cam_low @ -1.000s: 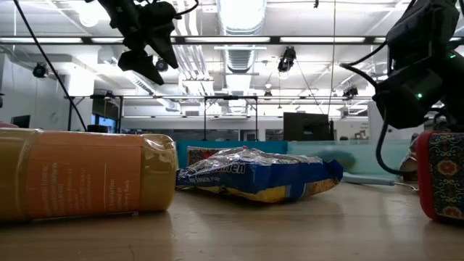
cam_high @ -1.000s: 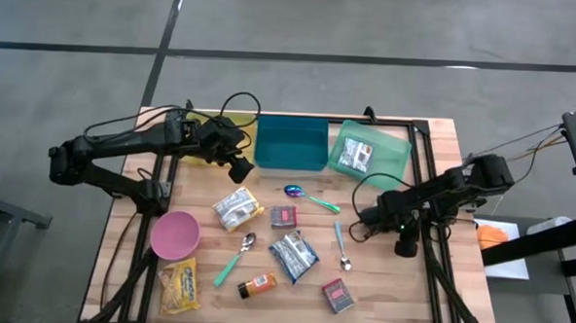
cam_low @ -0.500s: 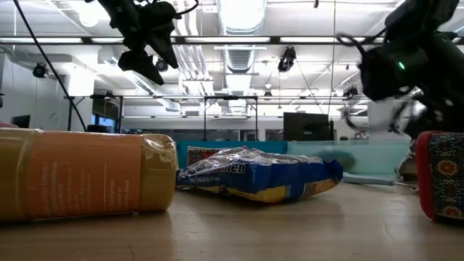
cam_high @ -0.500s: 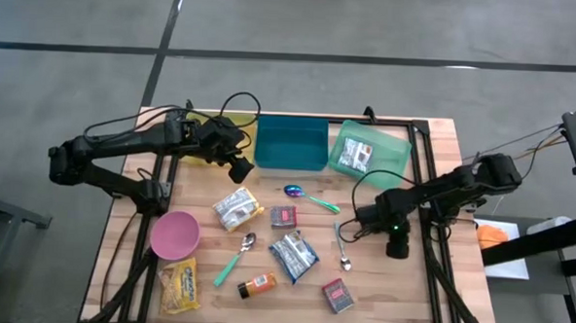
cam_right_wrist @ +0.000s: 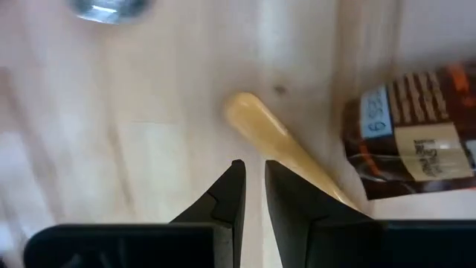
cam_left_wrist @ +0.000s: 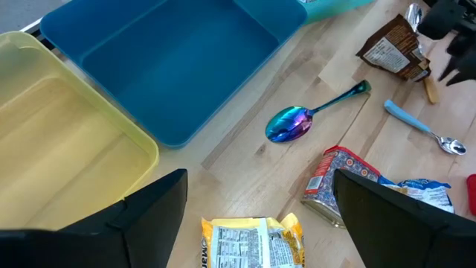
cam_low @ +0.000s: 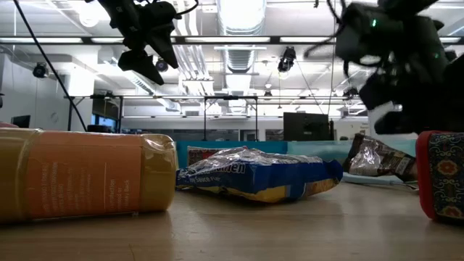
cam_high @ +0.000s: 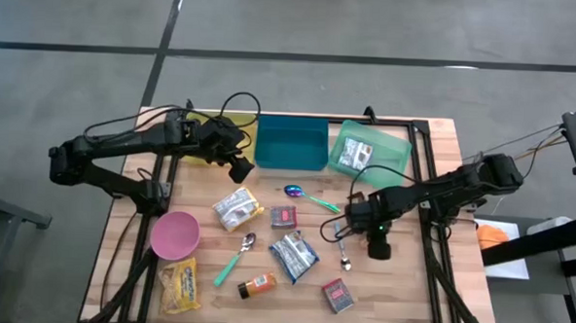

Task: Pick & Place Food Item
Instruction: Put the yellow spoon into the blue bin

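Right gripper had swung in from the table's 3 o'clock edge, pinched nearly closed and empty, beside the packet just 3 o'clock of centre. Pickup pending. Left gripper gaped at 11 o'clock.

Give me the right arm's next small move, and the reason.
Probably open the right pincer first. It hangs shut and holds nothing, while the brown packet lies off to one side of it, beside a tan stick. Shut like this, it could not take the packet.
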Controlling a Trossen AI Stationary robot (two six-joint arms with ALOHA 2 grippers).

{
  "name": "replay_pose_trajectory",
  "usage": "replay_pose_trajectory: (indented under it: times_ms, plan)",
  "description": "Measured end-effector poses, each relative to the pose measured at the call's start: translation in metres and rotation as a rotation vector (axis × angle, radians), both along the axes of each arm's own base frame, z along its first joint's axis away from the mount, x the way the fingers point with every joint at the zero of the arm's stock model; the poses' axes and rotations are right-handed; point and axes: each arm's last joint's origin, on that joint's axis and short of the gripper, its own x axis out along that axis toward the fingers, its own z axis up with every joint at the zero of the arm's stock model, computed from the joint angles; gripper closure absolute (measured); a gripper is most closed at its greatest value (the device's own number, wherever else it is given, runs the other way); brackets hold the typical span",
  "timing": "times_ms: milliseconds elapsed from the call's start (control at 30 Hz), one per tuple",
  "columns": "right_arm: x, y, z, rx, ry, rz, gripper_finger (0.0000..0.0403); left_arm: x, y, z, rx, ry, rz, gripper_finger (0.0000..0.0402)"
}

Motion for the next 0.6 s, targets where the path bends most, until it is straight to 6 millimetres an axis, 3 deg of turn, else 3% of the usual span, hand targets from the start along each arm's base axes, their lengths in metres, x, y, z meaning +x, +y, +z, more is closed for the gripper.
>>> replay_pose_trajectory:
  times_ms: [233, 467, 600]
  plan:
    - [-0.005, 0.0, 0.022, 0.027, -0.117, 0.072, 0.0349, 0.0, 0.0, 0.0, -0.003, 0.0, -0.002, 0.0058]
    - [-0.012, -0.001, 0.021, 0.018, -0.121, 0.069, 0.0346, 0.0, 0.0, 0.0, -0.003, -0.001, -0.003, 0.0058]
    - [-0.013, -0.001, 0.017, 0.018, -0.096, 0.071, 0.0308, 0.0, 0.0, 0.0, -0.003, 0.0, -0.003, 0.0058]
